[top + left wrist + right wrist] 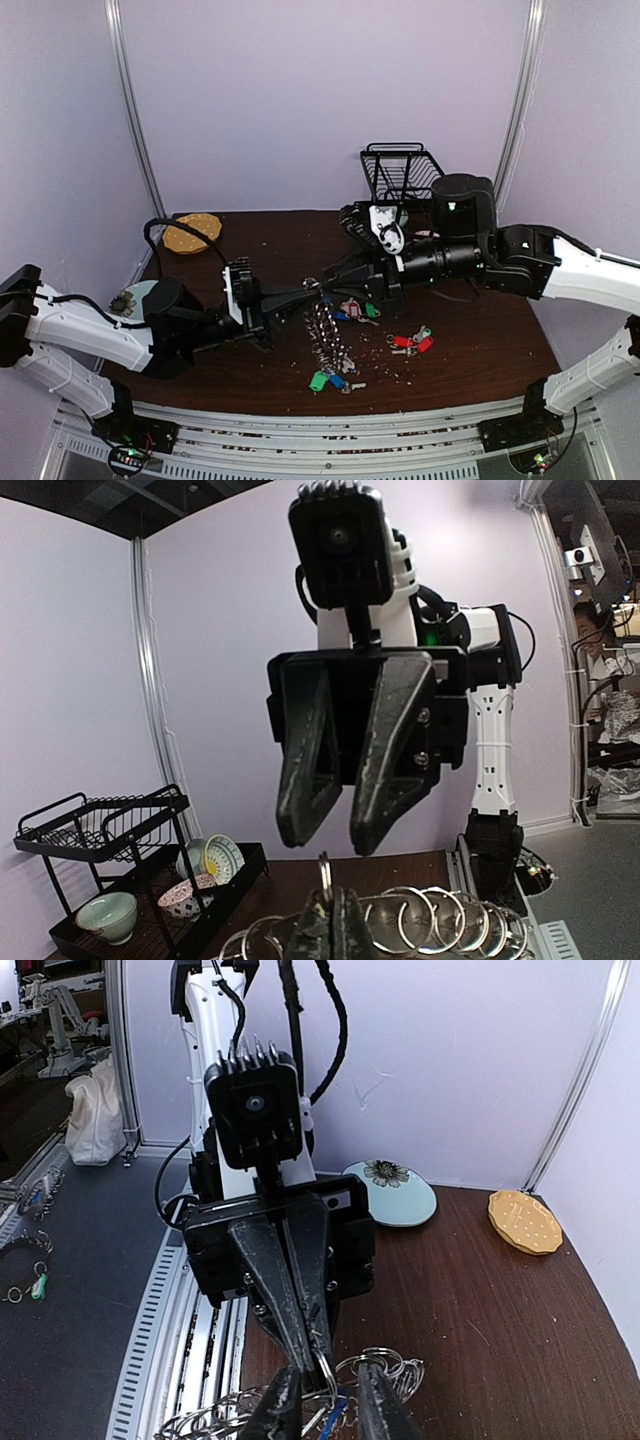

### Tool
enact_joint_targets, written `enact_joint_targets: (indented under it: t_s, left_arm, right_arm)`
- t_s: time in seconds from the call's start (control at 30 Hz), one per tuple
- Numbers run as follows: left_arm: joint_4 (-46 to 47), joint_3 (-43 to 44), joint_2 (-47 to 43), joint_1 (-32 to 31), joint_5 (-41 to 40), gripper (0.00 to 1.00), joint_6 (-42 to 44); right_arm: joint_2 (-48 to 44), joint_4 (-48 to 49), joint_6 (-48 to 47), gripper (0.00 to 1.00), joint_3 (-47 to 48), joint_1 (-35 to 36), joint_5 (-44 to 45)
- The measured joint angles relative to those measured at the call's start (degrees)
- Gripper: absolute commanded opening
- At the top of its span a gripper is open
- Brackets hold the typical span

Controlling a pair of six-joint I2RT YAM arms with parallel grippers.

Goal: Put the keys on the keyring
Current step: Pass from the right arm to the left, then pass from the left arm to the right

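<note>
The keyring [327, 335], a chain of linked silver split rings, hangs from my left gripper [308, 292] down onto the table. In the left wrist view my left gripper [339, 925] is shut on one upright ring [325, 872], with more rings [450, 912] trailing to the right. My right gripper [338, 280] faces it, open, its fingers [283, 1410] standing either side of that ring [324, 1368]. Keys with blue and green tags [356, 311] lie by the chain. Keys with red tags [410, 343] lie to the right. Keys with green and blue tags [326, 380] lie at the chain's near end.
A black wire dish rack [400, 170] stands at the back right, holding bowls [212, 860]. A yellow plate [192, 232] and a pale blue plate [135, 298] lie at the left. Crumbs are scattered on the brown table [480, 340].
</note>
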Motion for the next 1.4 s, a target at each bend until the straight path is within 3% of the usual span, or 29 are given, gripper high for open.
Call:
enact_joint_targets:
  t_s: [0.1, 0.33, 0.5, 0.53, 0.6, 0.73, 0.83, 0.93, 1.17, 1.4]
  left_arm:
    - [-0.1, 0.6, 0.0, 0.0, 1.1, 0.0, 0.6]
    - [-0.3, 1.0, 0.0, 0.0, 2.2, 0.0, 1.1]
    - [-0.3, 1.0, 0.0, 0.0, 2.2, 0.02, 1.0]
    - [-0.4, 1.0, 0.0, 0.0, 2.0, 0.18, 0.7]
    - [-1.3, 1.0, -0.3, 0.0, 1.1, 0.27, 0.3]
    - [-8.8, 0.3, -5.7, 0.0, -1.7, 0.26, -0.1]
    - [-20.0, 3.2, -9.9, 0.0, -4.8, 0.22, 1.6]
    - [-25.9, 5.3, -11.0, -0.1, -6.9, 0.25, 3.3]
    - [-34.8, 7.0, -9.0, -0.2, -8.0, 0.24, 6.5]
    - [-36.3, 7.8, -7.9, -0.2, -7.4, 0.26, 7.8]
  right_arm:
    - [0.6, 0.2, -0.2, 0.2, 0.0, 0.0, 0.0]
    - [1.2, 0.4, -0.5, 0.0, -0.3, 0.0, -0.2]
    - [1.2, 0.1, -1.4, 0.0, -0.3, 0.0, -0.6]
    - [1.2, -0.2, -1.5, 0.0, -0.3, -0.1, -0.5]
    - [1.2, -2.0, -1.7, 0.0, 0.5, 0.0, 0.7]
    - [2.1, -10.8, -3.5, 0.0, 4.3, 1.1, 8.5]
    - [5.0, -18.5, -4.9, 0.0, 9.9, 2.9, 16.5]
    - [7.3, -21.9, -5.4, 0.0, 12.9, 4.3, 20.6]
    - [7.8, -24.6, -6.2, 0.0, 13.3, 5.1, 23.1]
    - [7.8, -24.3, -7.1, 0.0, 13.4, 6.0, 23.0]
